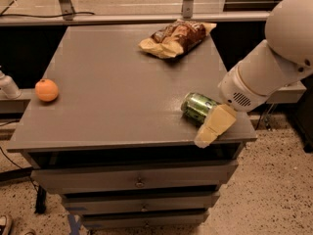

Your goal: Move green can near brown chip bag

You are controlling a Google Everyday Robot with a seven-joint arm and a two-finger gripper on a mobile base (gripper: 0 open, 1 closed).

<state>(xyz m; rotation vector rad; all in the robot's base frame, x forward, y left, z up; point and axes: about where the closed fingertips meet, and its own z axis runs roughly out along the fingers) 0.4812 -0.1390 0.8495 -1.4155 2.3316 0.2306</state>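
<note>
The green can (197, 106) lies on its side near the front right corner of the grey table (112, 97). The brown chip bag (176, 37) lies at the table's far edge, right of centre, well apart from the can. My gripper (213, 126) comes in from the right on a white arm and its pale finger (215, 125) sits right next to the can's near right end, partly covering it.
An orange fruit (46, 90) sits at the table's left edge. Drawers (139, 180) are below the tabletop. A rail with metal posts (63, 1) runs behind the table. A speckled floor lies to the right.
</note>
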